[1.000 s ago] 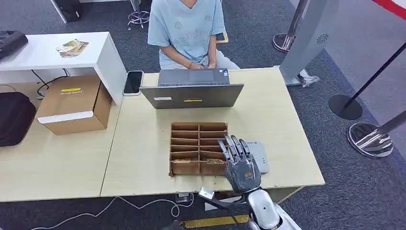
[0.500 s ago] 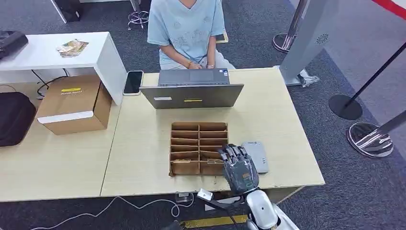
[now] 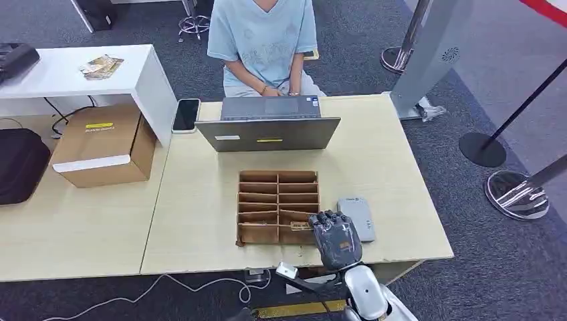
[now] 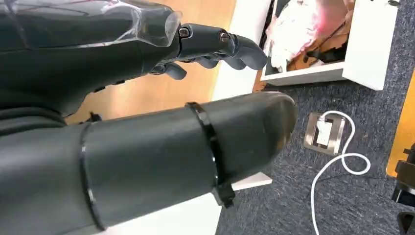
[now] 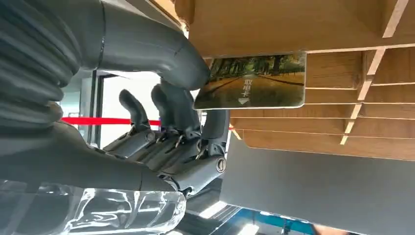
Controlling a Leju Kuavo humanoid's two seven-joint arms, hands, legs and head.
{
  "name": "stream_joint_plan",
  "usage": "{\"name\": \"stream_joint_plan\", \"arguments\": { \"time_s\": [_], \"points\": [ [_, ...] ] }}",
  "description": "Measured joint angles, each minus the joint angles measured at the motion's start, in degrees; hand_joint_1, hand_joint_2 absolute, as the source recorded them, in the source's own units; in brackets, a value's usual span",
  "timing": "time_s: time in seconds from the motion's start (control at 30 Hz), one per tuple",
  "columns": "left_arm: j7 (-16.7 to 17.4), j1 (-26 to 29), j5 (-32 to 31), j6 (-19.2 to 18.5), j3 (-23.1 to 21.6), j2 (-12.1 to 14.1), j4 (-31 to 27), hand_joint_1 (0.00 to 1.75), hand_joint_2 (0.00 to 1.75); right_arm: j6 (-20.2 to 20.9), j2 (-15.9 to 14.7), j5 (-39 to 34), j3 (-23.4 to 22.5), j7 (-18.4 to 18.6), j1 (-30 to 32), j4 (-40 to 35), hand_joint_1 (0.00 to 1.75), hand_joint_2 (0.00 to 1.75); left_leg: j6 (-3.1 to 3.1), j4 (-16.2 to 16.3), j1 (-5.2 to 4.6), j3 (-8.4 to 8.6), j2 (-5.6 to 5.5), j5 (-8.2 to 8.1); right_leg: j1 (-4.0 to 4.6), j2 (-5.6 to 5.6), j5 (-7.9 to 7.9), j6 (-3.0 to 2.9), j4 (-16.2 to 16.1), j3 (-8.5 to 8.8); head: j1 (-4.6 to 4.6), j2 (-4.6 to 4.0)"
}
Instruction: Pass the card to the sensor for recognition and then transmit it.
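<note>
The right hand [image 3: 336, 235] pinches the landscape-printed card [image 5: 253, 81] at one short end; its long axis runs away into the brown slotted wooden rack [image 3: 277, 206], with the grey flat sensor [image 3: 356, 217] just beside the hand.

I see a light wood bench [image 3: 374, 160] on dark grey carpet [image 3: 374, 40]. A white side table [image 3: 67, 73] stands at far left, a cardboard box [image 3: 100, 144] beside it. Stanchion bases [image 3: 518, 194] sit at right.
</note>
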Motion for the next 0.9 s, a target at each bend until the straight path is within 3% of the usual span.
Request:
{"name": "stream_joint_plan", "arguments": {
  "time_s": [0.5,0.9],
  "points": [
    [0.0,0.0,0.0,0.0,0.0,0.0,0.0,0.00,0.00,0.0,0.0,0.0,0.0,0.2,0.0,0.0,1.50,1.75,0.00,0.0,0.00,0.00,0.00,0.00,0.00,0.00,0.00,0.00,0.0,0.00,0.00,0.00],
    [-0.7,0.0,0.0,0.0,0.0,0.0,0.0,0.00,0.00,-1.5,0.0,0.0,0.0,-0.2,-0.1,0.0,1.73,1.75,0.00,0.0,0.00,0.00,0.00,0.00,0.00,0.00,0.00,0.00,0.0,0.00,0.00,0.00]
  ]
}}
